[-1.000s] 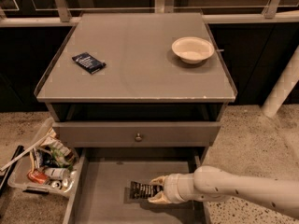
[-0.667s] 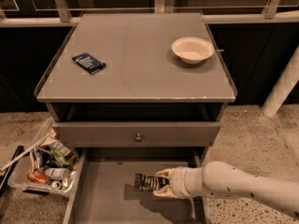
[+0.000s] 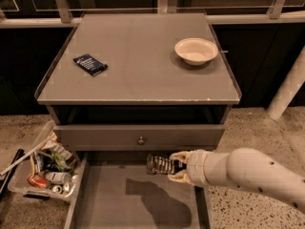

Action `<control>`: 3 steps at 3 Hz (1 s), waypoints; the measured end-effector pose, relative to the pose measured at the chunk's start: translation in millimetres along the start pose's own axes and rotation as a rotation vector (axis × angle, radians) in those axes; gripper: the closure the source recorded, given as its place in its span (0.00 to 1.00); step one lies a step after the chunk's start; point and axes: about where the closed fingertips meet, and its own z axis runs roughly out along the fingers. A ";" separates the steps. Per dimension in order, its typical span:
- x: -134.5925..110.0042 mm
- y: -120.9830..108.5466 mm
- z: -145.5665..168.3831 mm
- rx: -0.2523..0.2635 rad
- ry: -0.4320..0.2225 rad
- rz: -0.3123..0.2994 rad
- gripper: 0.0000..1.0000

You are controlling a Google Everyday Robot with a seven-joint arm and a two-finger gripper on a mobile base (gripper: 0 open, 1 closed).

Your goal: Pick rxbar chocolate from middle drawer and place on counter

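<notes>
Nearest the camera, the middle drawer (image 3: 109, 209) stands pulled out, its grey floor carrying only a dark shadow (image 3: 143, 191) cast from above. Well above that floor the end effector (image 3: 174, 166) reaches in from the right on its white arm (image 3: 248, 173). It is clamped on one end of the rxbar chocolate (image 3: 159, 164), with one pale finger above the wrapper and one below.

A second ago the bar sat lower in the view, close to the drawer floor. Now it hangs higher, level with the lower edge of the closed drawer front (image 3: 95, 137) and just under its small knob (image 3: 141, 140), and the shadow lies well apart from it. I judge that the bar has been lifted free of the drawer and the pick is done, which leaves the carry and the set-down. The bar sticks out leftward past the fingers, so the rise will probably need to clear the drawer front and the overhanging rim above.

On the floor to the left, a clear bin (image 3: 28, 187) of clutter sits beside the drawer.

Farther back, the tabletop (image 3: 143, 66) is where the bar must go. A dark blue packet (image 3: 90, 64) lies at its left and a white bowl (image 3: 196, 50) near its right rear, with grey surface showing between them.
</notes>
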 end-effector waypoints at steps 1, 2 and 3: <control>-15.8 -26.8 -26.1 0.013 0.003 -0.037 1.00; -20.8 -26.9 -25.5 0.012 0.008 -0.048 1.00; -52.3 -43.3 -42.0 0.030 0.006 -0.114 1.00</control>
